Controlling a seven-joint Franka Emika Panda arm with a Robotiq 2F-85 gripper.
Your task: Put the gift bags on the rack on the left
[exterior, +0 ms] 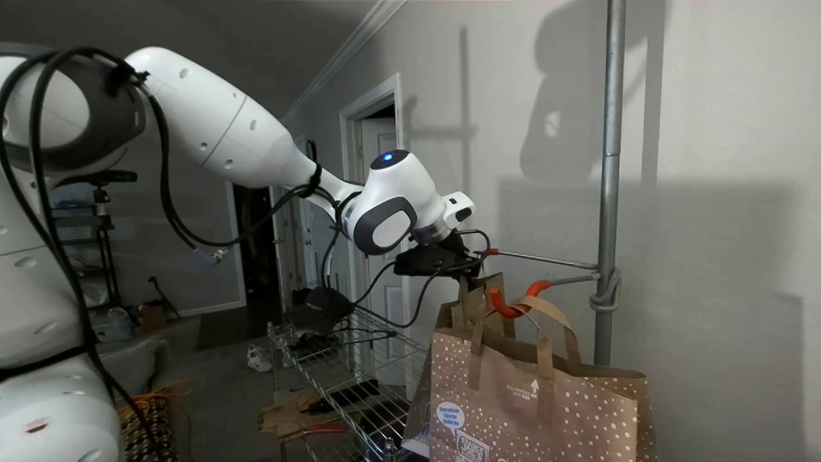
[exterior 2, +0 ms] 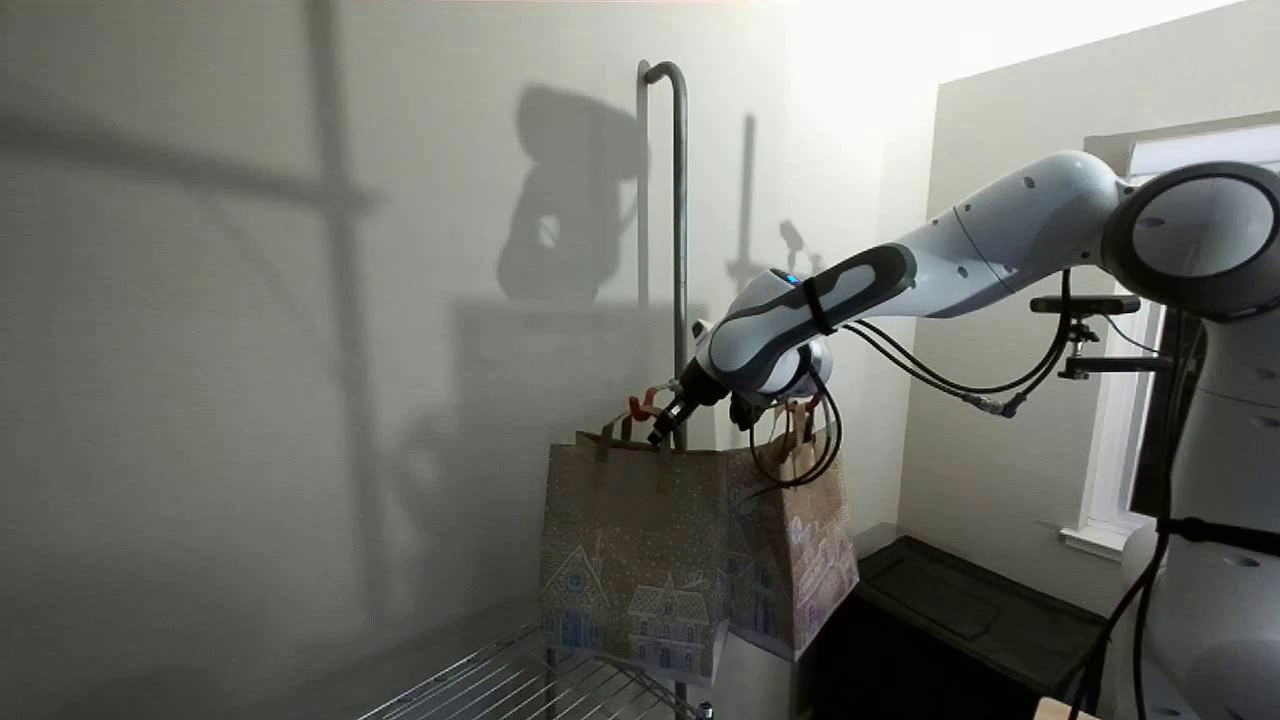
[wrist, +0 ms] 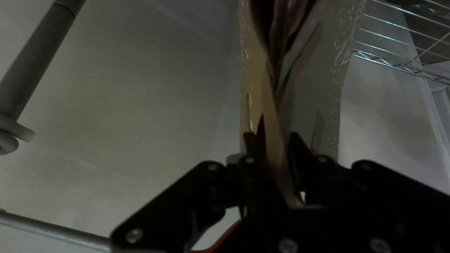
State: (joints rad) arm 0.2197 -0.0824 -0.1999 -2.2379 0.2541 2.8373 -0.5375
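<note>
gift bags (exterior 2: 635, 540) nr rack (exterior 2: 545, 690), insides unclr

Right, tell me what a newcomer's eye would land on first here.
Probably the big white robot arm, which extends in from the side in both exterior views. Next come the speckled brown gift bags, by the orange hooks on the grey pole. Then the dark shadow looming on the wall behind.
</note>
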